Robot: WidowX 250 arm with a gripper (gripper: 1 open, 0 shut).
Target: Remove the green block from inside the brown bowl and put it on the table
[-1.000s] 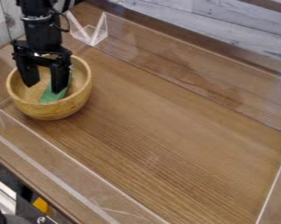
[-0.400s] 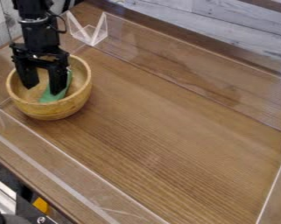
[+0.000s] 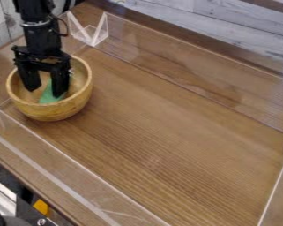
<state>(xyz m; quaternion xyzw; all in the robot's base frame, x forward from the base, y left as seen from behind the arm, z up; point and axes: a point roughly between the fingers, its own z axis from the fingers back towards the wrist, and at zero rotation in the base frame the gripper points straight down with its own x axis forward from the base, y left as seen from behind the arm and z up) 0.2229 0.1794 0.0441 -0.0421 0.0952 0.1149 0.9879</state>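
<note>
Counter point(image 3: 179, 124): dark wood grain, clear low walls, unchanged across the last second. Brown bowl point(image 3: 73, 104) sat at far left, not shifted. Gripper point(image 3: 45, 85) hung inside the bowl, jaws spread wide, straddling the green block point(image 3: 47, 91); slightly lower than a second earlier. Block lay in the bowl, not lifted. Judged: grasp pending, closing comes next. No writing or labels legible.
</note>
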